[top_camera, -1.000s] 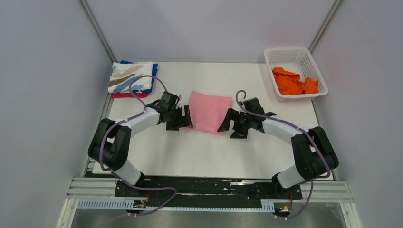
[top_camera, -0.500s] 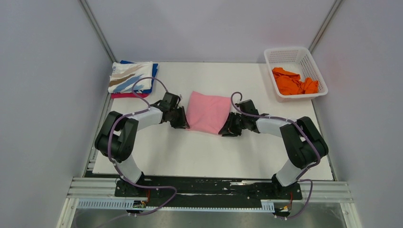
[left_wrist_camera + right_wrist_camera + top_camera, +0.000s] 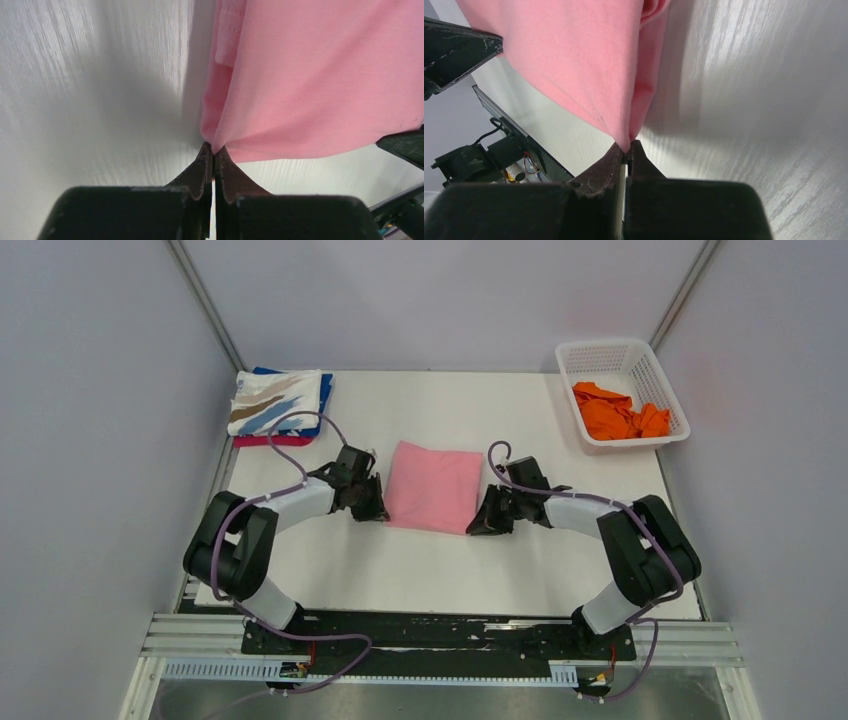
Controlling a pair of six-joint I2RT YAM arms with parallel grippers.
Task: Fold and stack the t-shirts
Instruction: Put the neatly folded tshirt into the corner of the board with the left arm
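Observation:
A folded light pink t-shirt lies in the middle of the table. My left gripper is shut on its near left corner; the left wrist view shows the pink cloth pinched at my gripper. My right gripper is shut on the near right corner, with the pink t-shirt caught at my gripper in the right wrist view. A stack of folded t-shirts sits at the far left, white with blue and tan streaks on top. An orange t-shirt lies crumpled in the basket.
The white lattice basket stands at the table's far right corner. Grey walls close in the left, right and back. The table's near edge meets the black rail that carries the arm bases.
Both grippers have closed on the pink t-shirt's near corners. Both arms have dropped lower and drawn slightly toward the near edge, and the shirt has shifted a little with them.

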